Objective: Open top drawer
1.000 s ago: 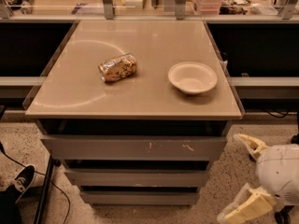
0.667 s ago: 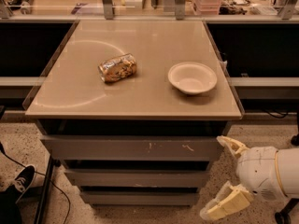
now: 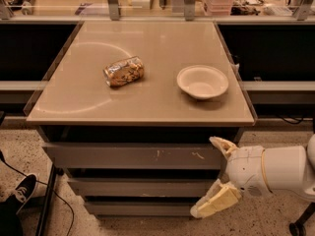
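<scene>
The top drawer [image 3: 133, 156] is the uppermost grey handleless front under the tabletop, with pale scratch marks right of centre. It stands shut, flush with the two shorter fronts below it [image 3: 138, 187]. My gripper [image 3: 215, 175] is at the lower right, in front of the drawer stack's right end. Its pale fingers are spread wide apart: the upper finger [image 3: 222, 145] lies over the top drawer's right end, the lower finger [image 3: 216, 203] is down by the bottom drawer. It holds nothing.
On the beige tabletop [image 3: 147, 102] lie a crumpled snack bag [image 3: 123, 71] and a white bowl [image 3: 202, 81]. A shoe [image 3: 19, 190] and a black cable lie on the speckled floor at the left. Dark shelving flanks the cabinet on both sides.
My gripper has moved left, from beyond the cabinet's right side to the right end of the drawer fronts. The drawer has not moved.
</scene>
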